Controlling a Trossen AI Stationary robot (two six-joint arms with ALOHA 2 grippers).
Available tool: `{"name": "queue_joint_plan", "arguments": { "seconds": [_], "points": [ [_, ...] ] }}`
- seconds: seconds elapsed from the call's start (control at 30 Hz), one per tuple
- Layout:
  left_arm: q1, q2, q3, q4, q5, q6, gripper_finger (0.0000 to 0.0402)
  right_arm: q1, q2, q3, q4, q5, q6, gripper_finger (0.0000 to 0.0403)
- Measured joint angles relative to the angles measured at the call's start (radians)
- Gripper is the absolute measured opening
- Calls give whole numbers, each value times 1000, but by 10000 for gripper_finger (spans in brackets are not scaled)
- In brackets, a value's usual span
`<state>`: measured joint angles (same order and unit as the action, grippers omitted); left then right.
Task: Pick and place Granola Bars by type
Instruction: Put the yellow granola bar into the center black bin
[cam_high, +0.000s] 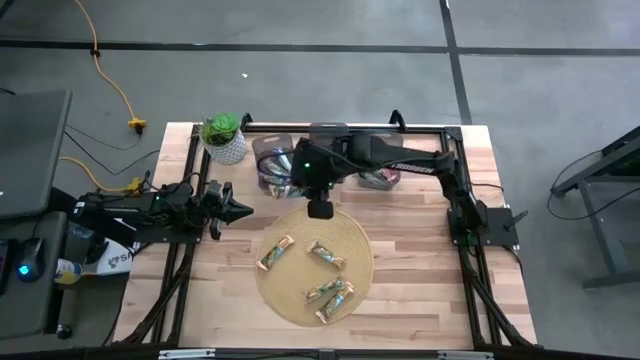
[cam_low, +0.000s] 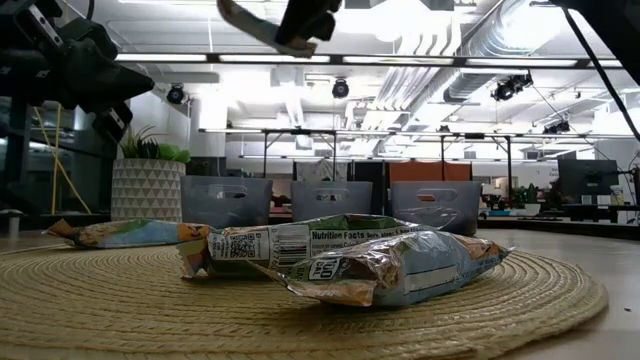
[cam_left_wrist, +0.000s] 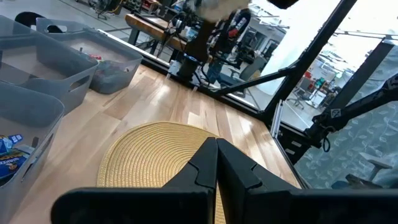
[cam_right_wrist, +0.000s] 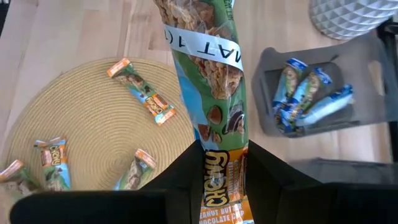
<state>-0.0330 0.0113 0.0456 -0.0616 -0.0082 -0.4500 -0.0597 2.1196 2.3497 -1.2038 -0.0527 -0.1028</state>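
Granola bar (cam_right_wrist: 211, 93) clamped in my right pincer (cam_right_wrist: 214, 165), above mat edge (cam_high: 290, 215). Next: carry to matching bin (cam_right_wrist: 273, 118), prob. Left pincer (cam_left_wrist: 216, 163) closed, idle near counter's left side.

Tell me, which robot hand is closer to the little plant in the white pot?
The left hand. It waits shut at the table's left side, just below the plant pot. The right hand sits farther across, over the straw mat's top edge, holding a granola bar.

Grey concrete floor (cam_high: 300, 80) with a yellow cable (cam_high: 110, 85); exposed ceiling ducts (cam_low: 450, 50) and strip lights (cam_low: 200, 57) overhead.
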Motion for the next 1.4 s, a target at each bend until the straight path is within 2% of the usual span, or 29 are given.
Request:
{"name": "queue_joint_plan", "arguments": {
  "seconds": [0.07,0.23,0.47,0.63,0.8,0.9,1.1,1.23,1.4],
  "points": [
    [0,0,0,0,0,0,1,0,-12,3,-16,16,-1,82],
    [0,0,0,0,0,0,1,-3,-105,-99,-33,29,33,82],
    [0,0,0,0,-1,0,1,-9,-313,-354,70,115,86,82],
    [0,0,0,0,-1,0,1,-35,-480,-625,312,152,125,82],
    [0,0,0,0,-2,0,1,-74,-590,-888,724,157,129,82],
    [0,0,0,0,-1,0,1,-100,-605,-997,924,199,137,82],
    [0,0,0,0,-2,0,1,-171,-594,-1132,1166,355,192,82],
    [0,0,0,0,-2,0,1,-234,-590,-1171,1214,433,256,82],
    [0,0,0,0,-2,0,1,-314,-547,-1138,1207,412,260,82]
  ]
}}
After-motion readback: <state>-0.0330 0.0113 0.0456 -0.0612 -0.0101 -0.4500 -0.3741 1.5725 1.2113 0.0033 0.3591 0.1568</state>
